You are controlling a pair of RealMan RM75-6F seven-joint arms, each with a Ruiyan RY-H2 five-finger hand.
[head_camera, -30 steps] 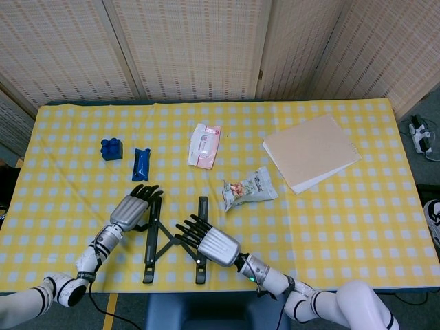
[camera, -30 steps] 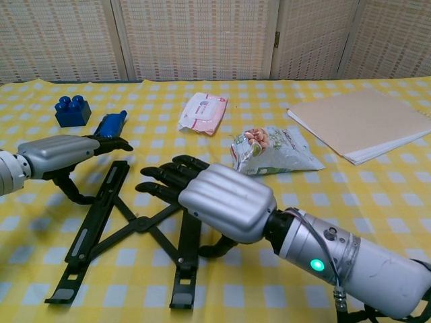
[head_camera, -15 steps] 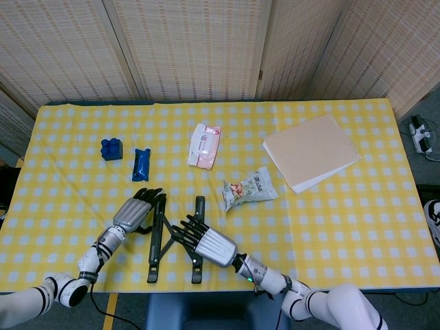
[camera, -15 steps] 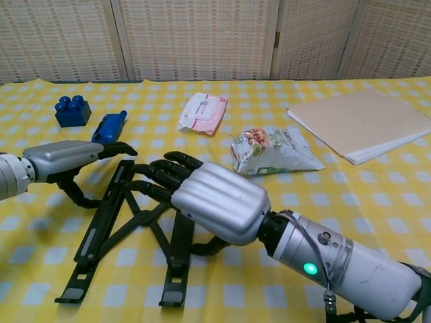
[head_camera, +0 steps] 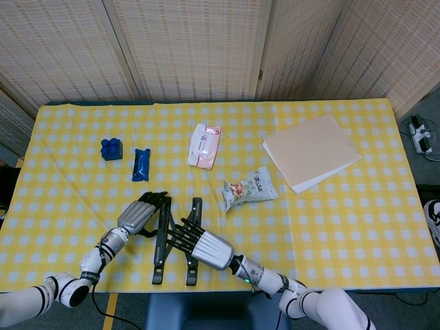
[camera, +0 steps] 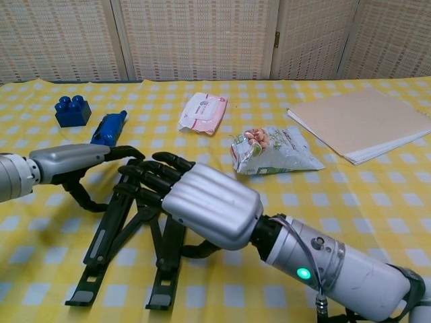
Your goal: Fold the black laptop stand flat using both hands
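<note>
The black laptop stand (head_camera: pixel 159 261) lies near the table's front edge, its two long rails nearly parallel and close together, crossbars bunched between them. In the chest view the stand (camera: pixel 101 252) runs from under both hands toward the front. My left hand (head_camera: pixel 141 214) lies over the far end of the left rail, fingers stretched across it and thumb curved down on its outer side (camera: pixel 67 161). My right hand (head_camera: pixel 206 247) presses against the right rail from the right, fingers spread over the crossbars (camera: pixel 202 205). The hands only partly hide the rails' far ends.
A blue block (head_camera: pixel 111 148) and a blue packet (head_camera: pixel 141 163) lie behind the left hand. A pink wipes pack (head_camera: pixel 205 145) sits mid-table, and a snack bag (head_camera: pixel 249 188) is just right of the stand. Tan boards (head_camera: pixel 311 151) are at the back right.
The two rails have swung together from a wide X to a narrow shape. My right hand has moved left and my left hand right, both staying on the stand.
</note>
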